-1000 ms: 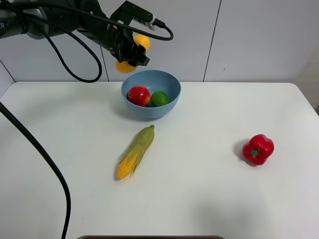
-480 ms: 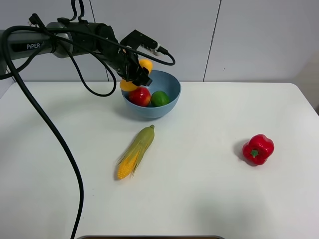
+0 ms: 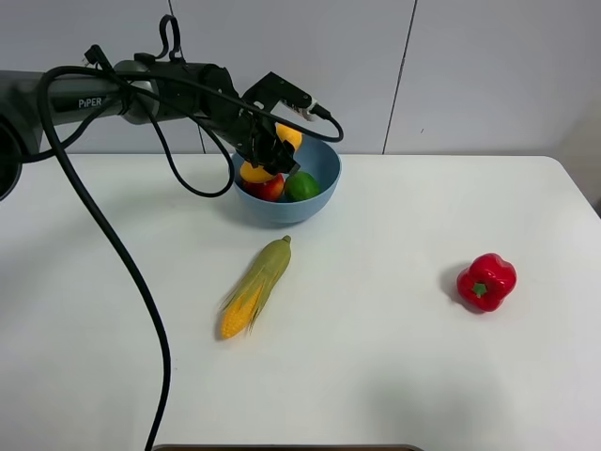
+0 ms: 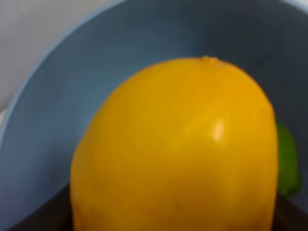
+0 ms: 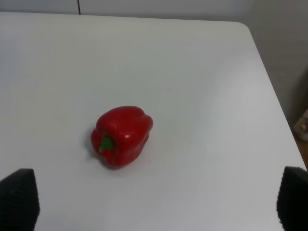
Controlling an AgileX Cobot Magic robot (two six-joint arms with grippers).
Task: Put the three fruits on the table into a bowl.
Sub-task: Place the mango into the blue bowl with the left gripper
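Nearest on the white table [image 3: 394, 376] lies a corn cob [image 3: 255, 287], left of centre, its husk end pointing toward the far side. Well to its right a red bell pepper [image 3: 486, 281] rests on its side; the right gripper [image 5: 154, 202] is well short of it with its fingers [image 5: 18, 197] spread wide, holding nothing. Farther back stands the light-blue bowl [image 3: 319, 193], with the pomegranate [image 3: 272, 187] and lime [image 3: 301, 185] inside, touching each other. The left gripper [image 3: 269, 148] reaches in over the bowl's far-left rim, clenched on the mango [image 4: 178, 149], which hangs just above the pomegranate.
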